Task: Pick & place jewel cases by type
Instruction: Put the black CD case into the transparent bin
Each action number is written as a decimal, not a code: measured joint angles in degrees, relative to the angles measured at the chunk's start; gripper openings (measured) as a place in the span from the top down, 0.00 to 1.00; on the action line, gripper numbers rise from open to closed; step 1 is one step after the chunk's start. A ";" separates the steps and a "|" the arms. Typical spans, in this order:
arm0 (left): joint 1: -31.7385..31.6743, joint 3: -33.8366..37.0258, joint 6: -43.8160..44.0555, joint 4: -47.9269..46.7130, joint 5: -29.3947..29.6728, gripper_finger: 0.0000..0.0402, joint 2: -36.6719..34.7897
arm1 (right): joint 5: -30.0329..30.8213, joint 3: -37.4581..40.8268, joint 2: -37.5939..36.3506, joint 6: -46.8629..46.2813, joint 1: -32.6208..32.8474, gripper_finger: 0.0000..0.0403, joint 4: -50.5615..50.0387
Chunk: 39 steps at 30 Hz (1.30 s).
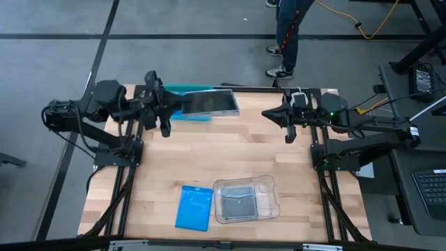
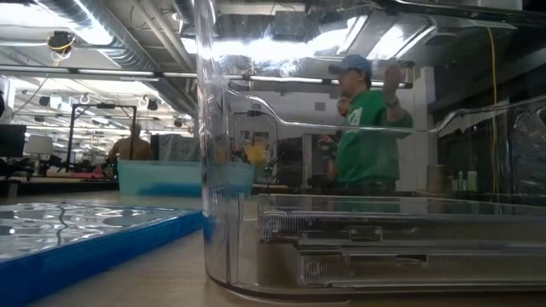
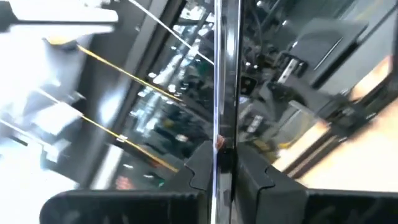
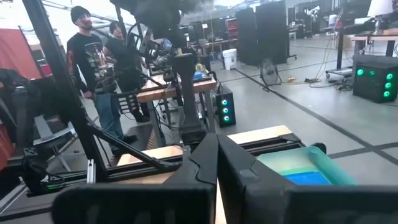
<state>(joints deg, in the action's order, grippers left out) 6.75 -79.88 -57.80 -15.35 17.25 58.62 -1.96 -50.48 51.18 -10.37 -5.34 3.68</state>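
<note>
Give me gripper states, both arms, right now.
Left gripper: shut on a dark square jewel case, held above the teal tray.
Right gripper: shut, holding nothing, at the table's far right.

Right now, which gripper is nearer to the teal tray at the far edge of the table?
Left. The left gripper is right beside the teal tray, holding a dark jewel case above it. The right gripper is shut and empty, well across the table.
</note>
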 joint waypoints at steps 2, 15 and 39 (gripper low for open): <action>2.65 0.00 -5.81 1.58 3.78 0.95 0.14 | 0.00 0.00 0.00 -0.65 0.00 0.98 -0.01; 17.50 0.00 -41.05 12.01 19.92 0.95 0.36 | 0.00 0.00 0.00 -1.37 -0.02 0.98 -0.03; 29.23 0.00 -46.32 12.30 23.90 0.95 5.02 | 0.90 0.00 0.00 -2.90 -0.02 0.98 -0.09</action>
<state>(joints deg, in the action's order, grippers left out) 35.99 -79.88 -104.12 -3.05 41.15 63.64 -1.06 -50.48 51.18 -13.28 -5.37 3.60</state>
